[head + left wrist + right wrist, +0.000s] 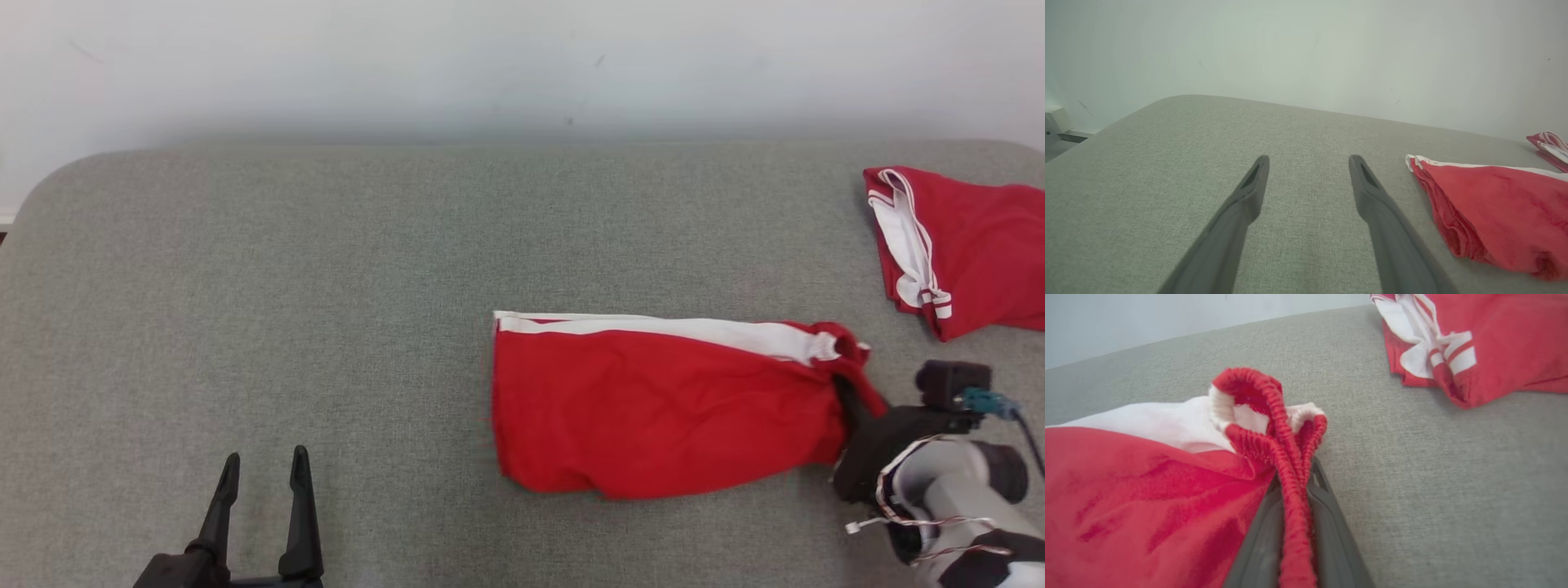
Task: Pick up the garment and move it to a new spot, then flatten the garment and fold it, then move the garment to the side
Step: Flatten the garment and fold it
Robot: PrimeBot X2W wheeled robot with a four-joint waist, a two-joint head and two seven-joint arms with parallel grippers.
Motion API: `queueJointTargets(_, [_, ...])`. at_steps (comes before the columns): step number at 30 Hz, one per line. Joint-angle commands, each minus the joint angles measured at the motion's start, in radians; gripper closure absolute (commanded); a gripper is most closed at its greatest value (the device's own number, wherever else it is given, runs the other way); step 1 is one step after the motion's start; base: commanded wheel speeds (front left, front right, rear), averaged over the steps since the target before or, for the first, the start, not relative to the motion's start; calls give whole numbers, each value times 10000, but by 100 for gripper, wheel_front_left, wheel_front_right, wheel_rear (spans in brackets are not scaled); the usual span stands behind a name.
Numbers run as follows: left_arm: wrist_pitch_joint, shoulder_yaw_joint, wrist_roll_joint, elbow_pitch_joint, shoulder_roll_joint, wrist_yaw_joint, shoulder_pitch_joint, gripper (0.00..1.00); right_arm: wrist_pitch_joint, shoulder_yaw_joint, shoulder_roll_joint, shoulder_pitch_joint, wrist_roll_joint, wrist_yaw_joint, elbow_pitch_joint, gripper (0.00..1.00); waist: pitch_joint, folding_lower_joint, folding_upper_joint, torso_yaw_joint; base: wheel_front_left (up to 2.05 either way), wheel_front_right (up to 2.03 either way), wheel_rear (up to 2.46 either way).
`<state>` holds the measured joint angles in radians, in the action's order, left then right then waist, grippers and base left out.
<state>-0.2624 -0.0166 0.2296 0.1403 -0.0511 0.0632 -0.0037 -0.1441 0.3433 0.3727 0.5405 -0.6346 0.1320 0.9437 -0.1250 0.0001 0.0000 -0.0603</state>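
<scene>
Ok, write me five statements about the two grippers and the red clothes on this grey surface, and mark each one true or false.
1. The right gripper is shut on the elastic edge of the red garment. True.
2. The left gripper clamps the garment's other end. False: it is open over the bare grey surface, apart from the cloth.
3. A second red garment lies at the surface's far right. True.
4. The two garments overlap. False: grey surface shows between them.
5. The held garment carries a blue stripe. False: its stripe is white, along the far edge.
</scene>
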Motion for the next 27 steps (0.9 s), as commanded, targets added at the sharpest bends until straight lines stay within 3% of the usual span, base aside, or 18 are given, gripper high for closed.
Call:
queueJointTargets(1, [-31, 36, 41, 39, 17, 49, 25, 0, -5, 40, 245, 121, -185, -23, -8, 100, 69, -1, 0, 55, 0, 0, 0])
queueJointTargets(9, [-31, 29, 99, 154, 15, 146, 206, 0, 629, 502, 1002, 147, -839, -24, -368, 100, 192, -1, 0, 289, 0, 0, 0])
queueJointTargets(20, [-31, -122, 166, 274, 16, 154, 268, 0, 3618, 391, 874, 352, -4063, -22, -2760, 100, 428, -1, 0, 507, 0, 0, 0])
queueJointTargets(27, [-31, -302, 294, 331, 14, 121, 302, 0, 4896, 73, 143, 349, -5384, -22, -3967, 100, 513, -1, 0, 403, 0, 0, 0])
